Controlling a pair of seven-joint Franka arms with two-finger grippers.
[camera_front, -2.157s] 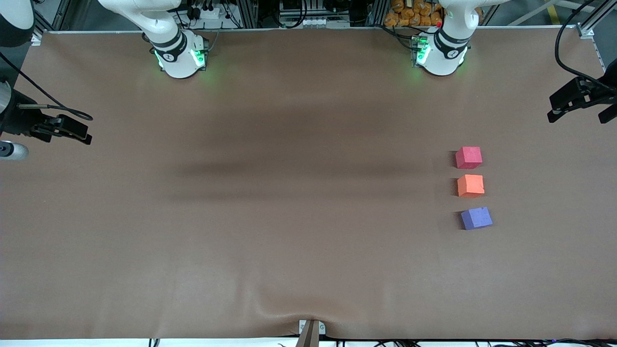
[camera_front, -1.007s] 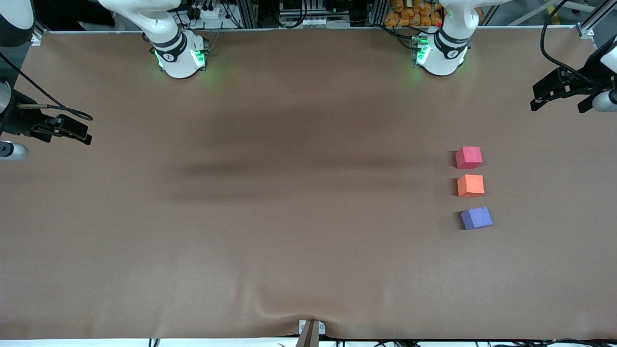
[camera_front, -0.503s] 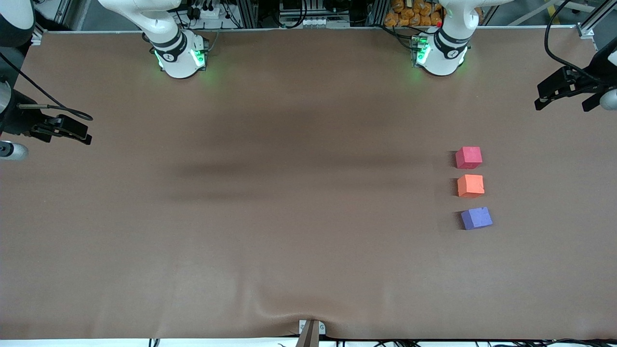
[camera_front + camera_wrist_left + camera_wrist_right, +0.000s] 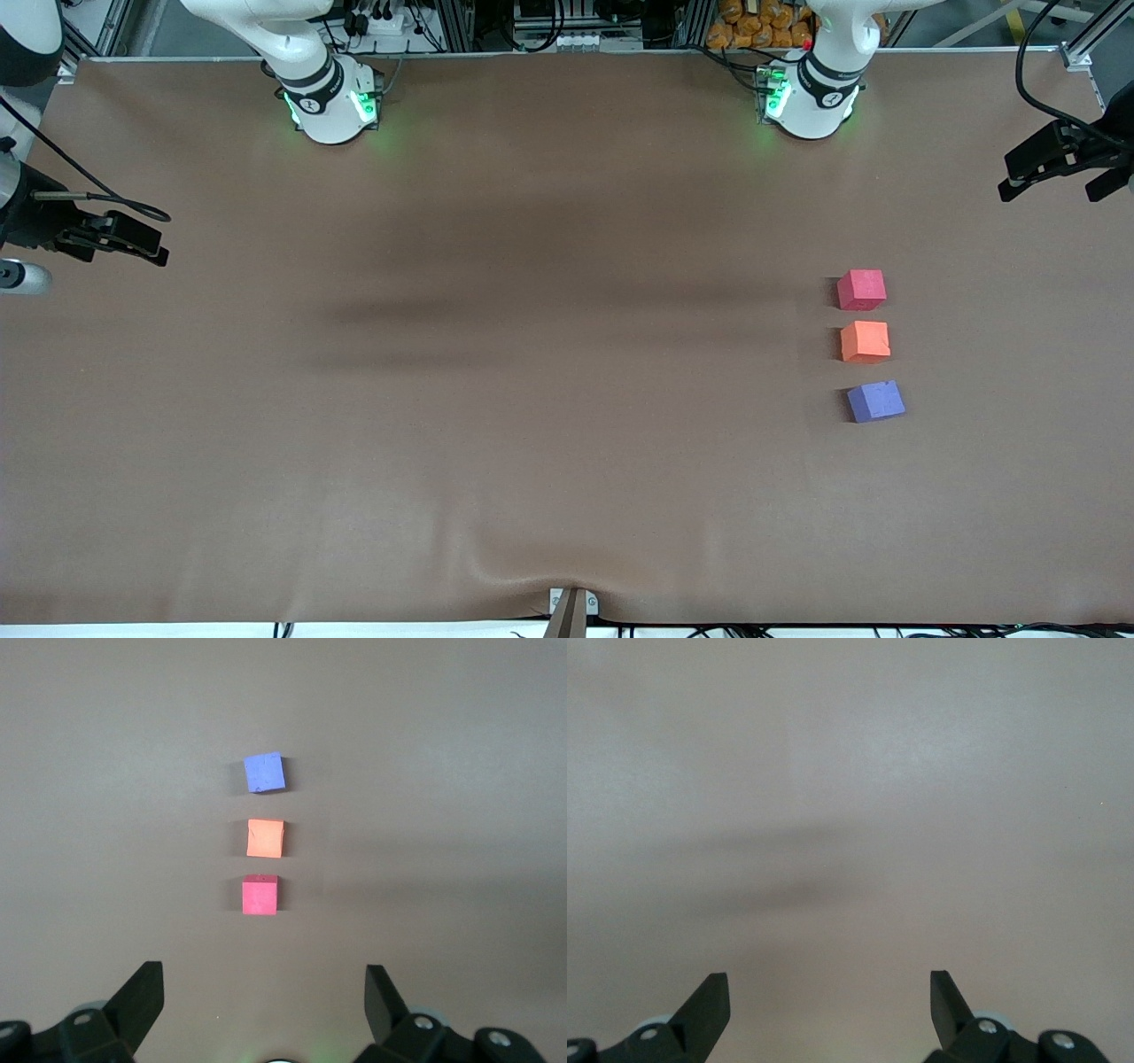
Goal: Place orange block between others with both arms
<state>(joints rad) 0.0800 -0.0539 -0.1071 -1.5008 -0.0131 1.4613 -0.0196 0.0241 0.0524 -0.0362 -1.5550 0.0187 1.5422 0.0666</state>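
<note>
Three small cubes stand in a row toward the left arm's end of the table. The orange block (image 4: pixel 865 342) (image 4: pixel 265 838) sits between the pinkish-red one (image 4: pixel 861 290) (image 4: pixel 260 895) and the purple-blue one (image 4: pixel 875 400) (image 4: pixel 265 773), which is nearest the front camera. Small gaps separate them. My left gripper (image 4: pixel 1048 196) (image 4: pixel 263 988) hangs open and empty by the table's end, well apart from the cubes. At the other end of the table my right gripper (image 4: pixel 142 248) (image 4: pixel 830 992) waits, open, over bare brown mat.
The brown mat (image 4: pixel 532 399) covers the whole table and has a wrinkle at its front edge by a small mount (image 4: pixel 571 610). The two green-lit arm bases (image 4: pixel 332 102) (image 4: pixel 811 97) stand along the back edge. Cables hang near both grippers.
My left gripper has drifted a little back toward the arm bases. The three cubes and the right arm have stayed where they were.
</note>
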